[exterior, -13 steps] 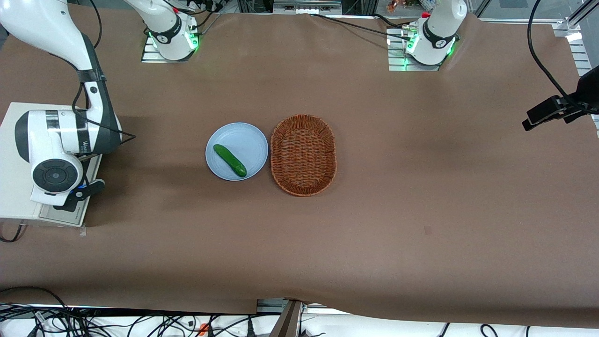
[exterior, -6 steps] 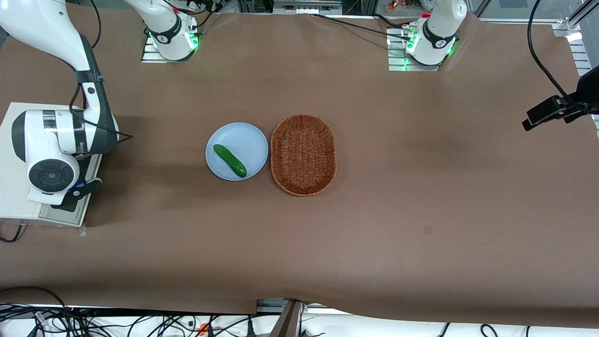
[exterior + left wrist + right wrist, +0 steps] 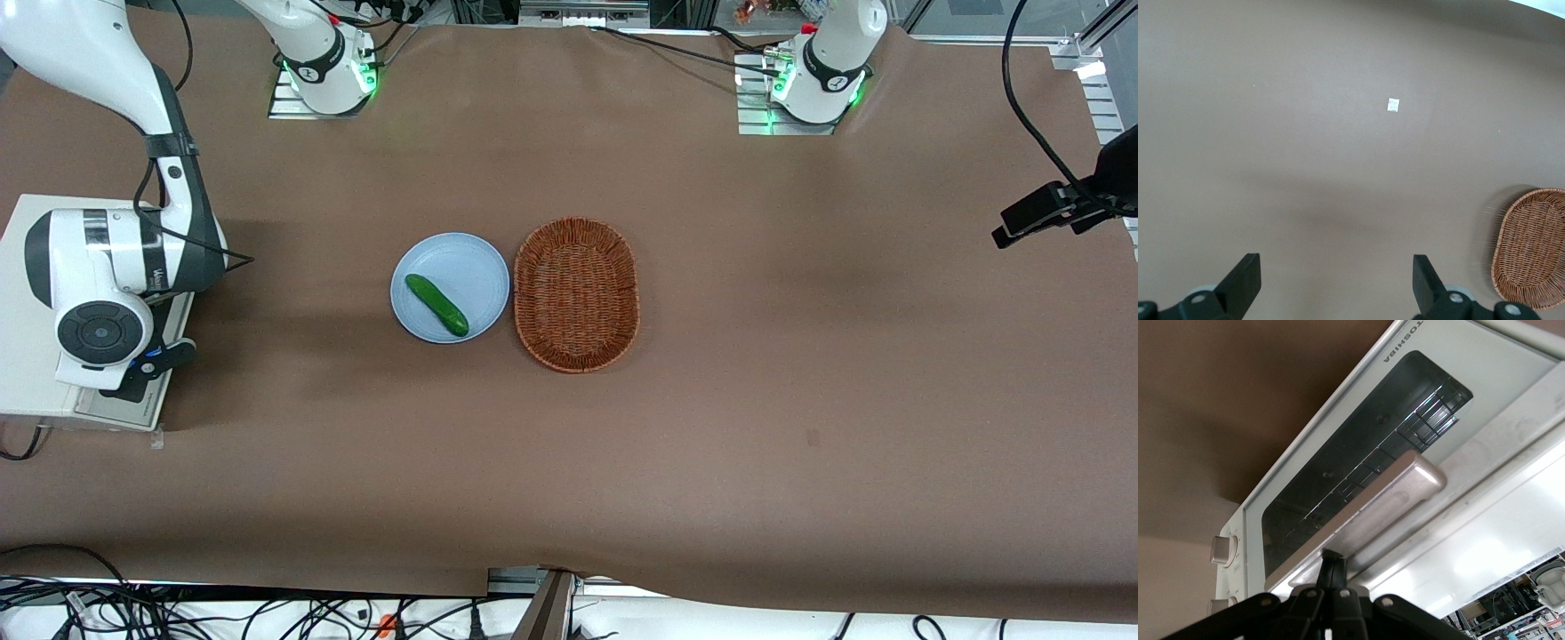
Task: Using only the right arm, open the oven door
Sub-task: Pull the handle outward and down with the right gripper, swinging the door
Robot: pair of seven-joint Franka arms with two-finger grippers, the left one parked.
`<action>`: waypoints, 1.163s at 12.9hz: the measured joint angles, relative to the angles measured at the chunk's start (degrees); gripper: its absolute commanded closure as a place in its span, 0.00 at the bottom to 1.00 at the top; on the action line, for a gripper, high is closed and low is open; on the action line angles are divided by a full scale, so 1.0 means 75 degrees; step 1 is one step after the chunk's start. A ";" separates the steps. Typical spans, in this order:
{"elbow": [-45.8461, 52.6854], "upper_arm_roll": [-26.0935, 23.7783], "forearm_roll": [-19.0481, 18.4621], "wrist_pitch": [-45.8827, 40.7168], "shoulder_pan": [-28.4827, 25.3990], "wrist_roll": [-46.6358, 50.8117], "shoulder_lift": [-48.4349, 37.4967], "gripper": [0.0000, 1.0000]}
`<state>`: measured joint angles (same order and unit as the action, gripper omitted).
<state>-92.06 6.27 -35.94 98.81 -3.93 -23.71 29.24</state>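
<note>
Gripper (image 3: 1333,577) at the silver bar handle (image 3: 1358,517) of the oven door (image 3: 1358,460), fingers shut. Right arm (image 3: 107,267) bent low over the oven (image 3: 27,391) at the working arm's end of the table (image 3: 800,356). Door near closed, wire rack (image 3: 1405,440) seen through glass

The oven door (image 3: 1338,487) is seen close up, with its dark glass window (image 3: 1358,453) through which the wire rack (image 3: 1405,437) is visible. The silver bar handle (image 3: 1358,517) runs along the door's edge. The black tool (image 3: 1333,570) is placed just at the handle. Two round knobs (image 3: 1221,550) are seen on the oven (image 3: 1511,520), beside the door. Brown table (image 3: 1218,407) fills the rest.
</note>
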 measured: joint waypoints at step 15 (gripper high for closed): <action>-0.0076 -0.0182 0.0858 0.0422 -0.0459 0.0826 0.0174 1.00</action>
<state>-92.63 4.90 -29.50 101.98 -7.37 -17.51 30.54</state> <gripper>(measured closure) 0.991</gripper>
